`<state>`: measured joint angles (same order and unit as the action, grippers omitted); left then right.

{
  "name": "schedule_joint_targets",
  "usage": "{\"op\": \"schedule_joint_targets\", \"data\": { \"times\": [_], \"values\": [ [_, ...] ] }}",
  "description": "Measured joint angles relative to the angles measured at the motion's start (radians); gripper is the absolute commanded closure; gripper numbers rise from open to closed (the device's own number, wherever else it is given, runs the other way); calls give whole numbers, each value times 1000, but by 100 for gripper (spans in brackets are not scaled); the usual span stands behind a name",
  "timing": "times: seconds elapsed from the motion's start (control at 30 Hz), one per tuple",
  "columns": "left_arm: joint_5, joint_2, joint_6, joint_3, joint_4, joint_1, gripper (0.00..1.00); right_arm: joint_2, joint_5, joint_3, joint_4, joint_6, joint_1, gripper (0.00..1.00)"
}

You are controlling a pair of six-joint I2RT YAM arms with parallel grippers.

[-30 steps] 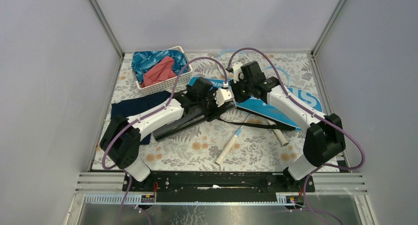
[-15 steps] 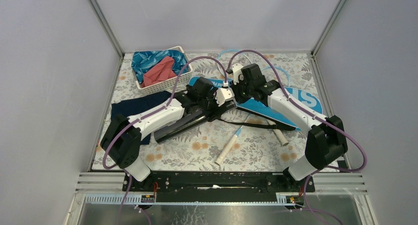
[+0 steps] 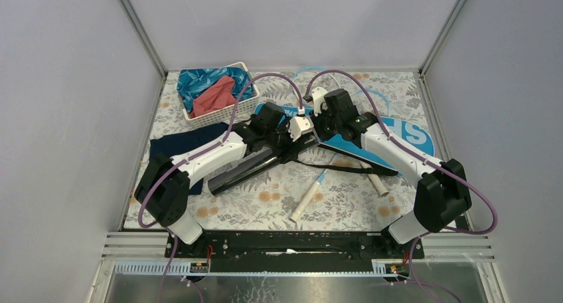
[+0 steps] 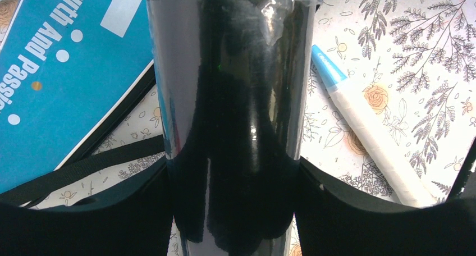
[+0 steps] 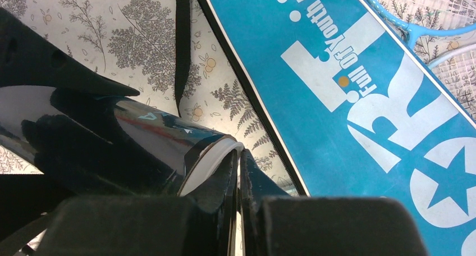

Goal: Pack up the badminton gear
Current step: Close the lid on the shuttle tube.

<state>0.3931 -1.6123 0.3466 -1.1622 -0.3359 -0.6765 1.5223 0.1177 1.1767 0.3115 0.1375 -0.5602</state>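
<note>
left tool (image 4: 233, 208): clamped round glossy black tube (image 4: 224, 87) | right tool (image 5: 239, 169): pinched shut at tube's white rim (image 5: 209, 159)

Badminton gear, much of it covered or cropped.
From above, the right arm (image 3: 388, 147) covers part of the bag's (image 3: 415, 140) lettering, and both arms hide the tube's (image 3: 242, 171) far end. Wrist views crop the tube, the bag, one handle (image 4: 370, 138) and the racket heads (image 5: 418, 31).

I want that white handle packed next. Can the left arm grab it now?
Probably not yet: the left hand is clamped around the black tube. The white handle lies uncovered close by.
</note>
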Motion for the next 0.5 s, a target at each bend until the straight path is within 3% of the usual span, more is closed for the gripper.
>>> {"op": "schedule_joint_targets", "data": {
  "times": [0.5],
  "values": [
    [28, -4, 19, 0, -6, 12, 100, -22, -12, -48, -55, -11, -10, 100]
  ]
}}
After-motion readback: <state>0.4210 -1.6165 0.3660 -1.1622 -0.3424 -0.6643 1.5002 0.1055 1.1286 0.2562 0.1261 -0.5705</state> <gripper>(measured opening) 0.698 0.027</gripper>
